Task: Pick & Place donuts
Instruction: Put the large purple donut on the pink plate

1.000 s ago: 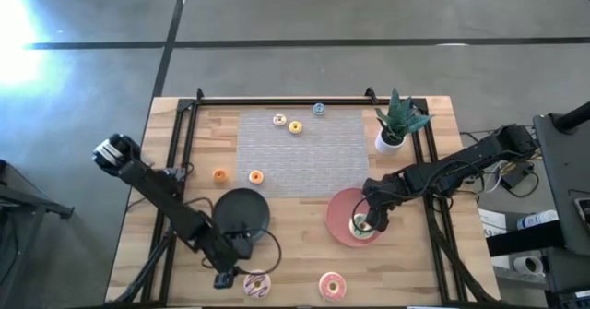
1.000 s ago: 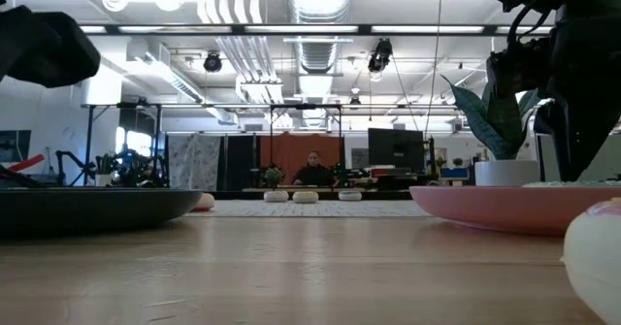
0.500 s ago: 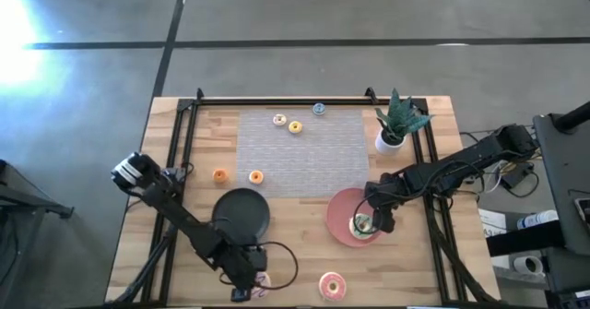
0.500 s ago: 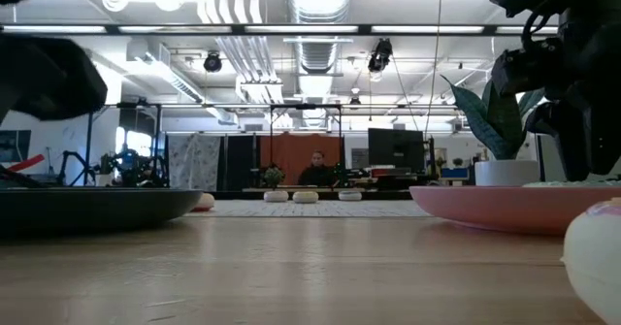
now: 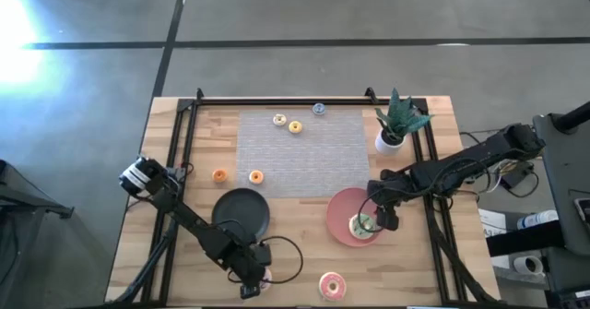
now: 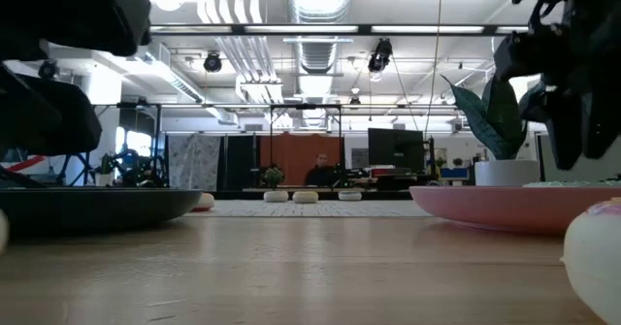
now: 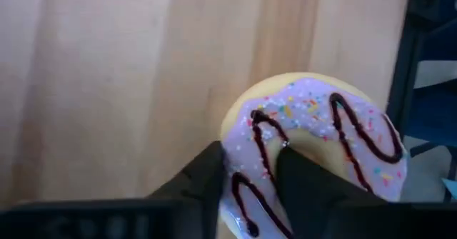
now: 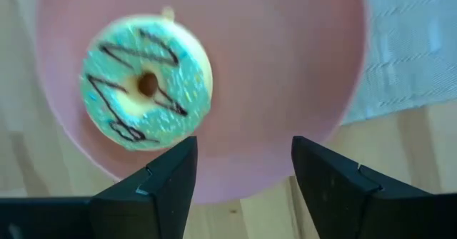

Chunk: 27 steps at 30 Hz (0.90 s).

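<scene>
Left hand (image 7: pixel 250 178) narrowed astride the pink-white sprinkled donut (image 7: pixel 314 150) (right hand (image 8: pixel 243 168) wide above green donut (image 8: pixel 146 93)).

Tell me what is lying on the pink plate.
One green donut with dark drizzle lies flat on the pink plate, near its rim. The right end effector hangs open above it. The rest of the plate in view is bare.
</scene>
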Each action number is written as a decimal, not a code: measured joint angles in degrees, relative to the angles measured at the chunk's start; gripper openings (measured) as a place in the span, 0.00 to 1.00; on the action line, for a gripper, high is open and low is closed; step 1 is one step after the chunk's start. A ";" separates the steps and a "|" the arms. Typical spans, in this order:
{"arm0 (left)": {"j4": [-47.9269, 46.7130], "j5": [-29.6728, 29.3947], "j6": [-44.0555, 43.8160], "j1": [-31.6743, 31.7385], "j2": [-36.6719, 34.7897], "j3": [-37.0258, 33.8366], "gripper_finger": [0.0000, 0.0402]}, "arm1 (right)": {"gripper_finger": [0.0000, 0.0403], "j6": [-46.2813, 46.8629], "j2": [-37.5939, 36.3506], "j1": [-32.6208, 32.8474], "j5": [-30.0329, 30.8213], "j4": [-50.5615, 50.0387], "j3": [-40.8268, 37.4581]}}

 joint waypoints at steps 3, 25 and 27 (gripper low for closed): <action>-1.56 -0.32 1.97 2.04 0.00 1.10 0.05 | 0.54 0.05 -4.46 0.00 1.91 -0.42 0.00; 0.52 2.74 55.24 38.06 15.08 38.41 0.00 | 0.54 4.69 -26.83 -0.02 19.09 -6.28 0.79; 0.58 3.56 56.75 37.90 19.86 44.11 0.00 | 0.54 4.71 -26.93 0.00 19.15 -6.82 0.84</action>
